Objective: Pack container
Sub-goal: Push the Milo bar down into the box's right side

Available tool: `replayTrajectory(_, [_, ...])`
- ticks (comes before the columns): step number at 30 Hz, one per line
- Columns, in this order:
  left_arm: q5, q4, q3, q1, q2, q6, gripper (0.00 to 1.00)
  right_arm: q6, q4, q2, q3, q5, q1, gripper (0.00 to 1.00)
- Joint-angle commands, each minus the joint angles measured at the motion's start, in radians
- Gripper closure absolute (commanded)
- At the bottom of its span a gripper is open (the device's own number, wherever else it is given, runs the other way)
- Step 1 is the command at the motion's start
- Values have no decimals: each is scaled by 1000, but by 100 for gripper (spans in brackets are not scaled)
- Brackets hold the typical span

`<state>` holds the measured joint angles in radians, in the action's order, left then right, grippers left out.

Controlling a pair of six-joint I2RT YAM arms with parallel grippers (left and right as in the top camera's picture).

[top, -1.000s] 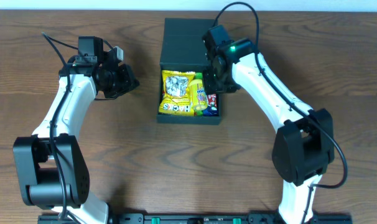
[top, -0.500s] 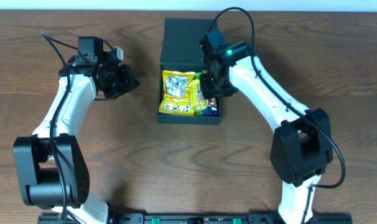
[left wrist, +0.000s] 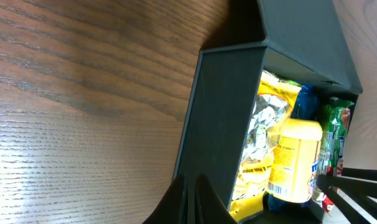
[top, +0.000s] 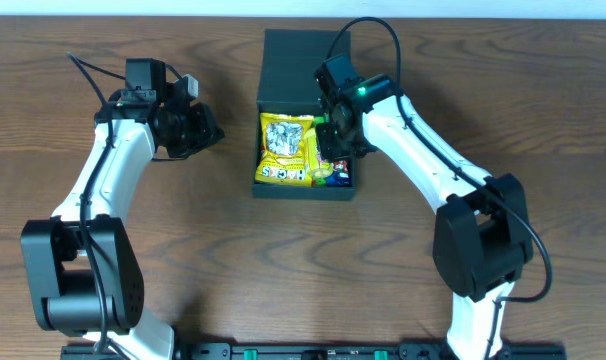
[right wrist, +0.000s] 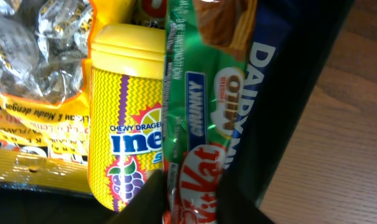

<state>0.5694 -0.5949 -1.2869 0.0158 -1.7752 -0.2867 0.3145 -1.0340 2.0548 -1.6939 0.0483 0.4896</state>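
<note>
Placing step: my right hand (right wrist: 191, 194) grasps the green-wrapped chocolate bar (right wrist: 201, 112) inside the dark teal square cardboard box (top: 298, 62); next: release, withdraw.

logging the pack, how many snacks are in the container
4 in the container: yellow bag leftmost, yellow bottle beside it, green KitKat next, blue Dairy Milk packet rightmost; more may be hidden.

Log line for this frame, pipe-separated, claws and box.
right claw: shut on KitKat packet, inside container | left claw: shut, outside container | container: lid open, yellow bag inside
</note>
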Motion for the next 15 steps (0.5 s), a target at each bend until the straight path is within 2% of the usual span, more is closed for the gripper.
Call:
replayTrajectory(1, [7, -3, 8, -3, 8, 17, 93, -9, 6, 11, 9, 0, 6, 82])
replayTrajectory(9, [7, -3, 8, -3, 8, 17, 93, -127, -3, 10, -73, -79, -11, 90])
replayTrajectory(12, [7, -3, 8, -3, 8, 17, 93, -261, -2, 10, -143, -78, -10, 91])
replayTrajectory(14, [4, -2, 8, 0, 9, 19, 93, -408, -2, 10, -182, -78, -4, 91])
replayTrajectory(15, [3, 0, 8, 5, 9, 26, 90, -506, 0, 10, -197, -78, 0, 90])
